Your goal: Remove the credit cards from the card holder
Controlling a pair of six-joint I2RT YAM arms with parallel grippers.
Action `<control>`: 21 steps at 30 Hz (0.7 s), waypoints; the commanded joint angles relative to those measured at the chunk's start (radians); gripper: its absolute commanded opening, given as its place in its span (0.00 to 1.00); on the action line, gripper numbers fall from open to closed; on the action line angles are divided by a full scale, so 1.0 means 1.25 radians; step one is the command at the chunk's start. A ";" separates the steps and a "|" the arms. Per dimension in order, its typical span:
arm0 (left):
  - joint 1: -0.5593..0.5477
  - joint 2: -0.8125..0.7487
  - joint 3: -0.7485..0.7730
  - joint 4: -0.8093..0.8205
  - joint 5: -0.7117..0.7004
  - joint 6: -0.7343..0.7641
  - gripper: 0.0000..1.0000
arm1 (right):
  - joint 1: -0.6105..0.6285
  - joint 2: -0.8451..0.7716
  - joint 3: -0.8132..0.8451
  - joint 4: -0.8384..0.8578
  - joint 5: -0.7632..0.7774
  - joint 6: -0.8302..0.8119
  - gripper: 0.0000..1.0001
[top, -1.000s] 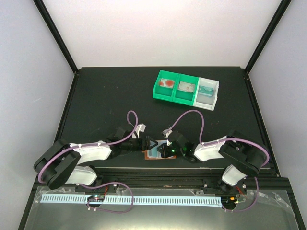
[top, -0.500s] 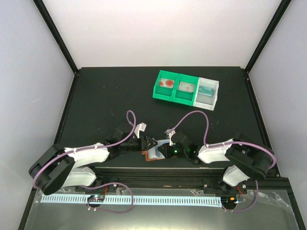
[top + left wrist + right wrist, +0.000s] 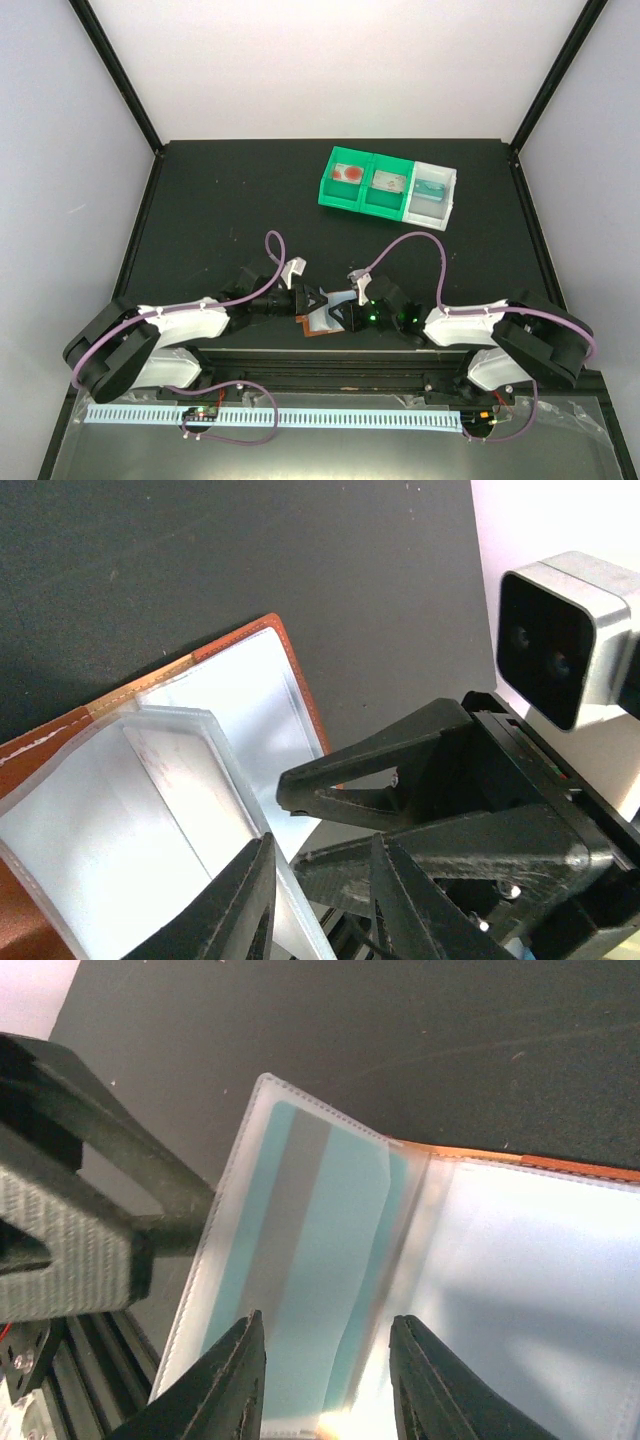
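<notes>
Risks first. R gripper (image 3: 325, 1322) has its fingers spread either side of the clear pocket leaf (image 3: 225, 1260) w/ nothing pinched. The blue card (image 3: 300, 1250) w/ grey stripe sits fully inside that pocket. If R bites from here it likely grabs plastic + card together, and a pull would drag the whole card holder (image 3: 520, 1260) instead of freeing the card.

L gripper (image 3: 320, 845) stands at a narrow gap w/ the raised leaf's edge running between its fingers. No firm pinch shows, so I judge the holder unanchored. Any tug from R could slide it over the black table (image 3: 200, 560) or flip it shut. The two tools are nose to nose, very close, so a small misaim could knock finger on finger. The thin frosted plastic may also buckle or slip out.

Where things are: the holder lies open just ahead of and below both tools, between them, w/ its brown rim beyond the pale pockets as seen from L. The card is directly ahead of R's fingertips, long edge running away from them. From L it isn't visible. Which side the pocket opens: can't tell.
</notes>
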 commanded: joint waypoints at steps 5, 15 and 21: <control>-0.008 0.038 0.035 0.018 0.009 0.006 0.27 | -0.002 -0.072 -0.012 -0.020 -0.041 -0.018 0.38; -0.015 0.051 0.044 0.017 0.004 0.005 0.25 | 0.001 -0.052 -0.005 -0.001 -0.079 -0.010 0.42; -0.018 0.053 0.049 0.011 0.003 0.006 0.25 | 0.002 -0.045 0.008 -0.032 -0.055 -0.012 0.39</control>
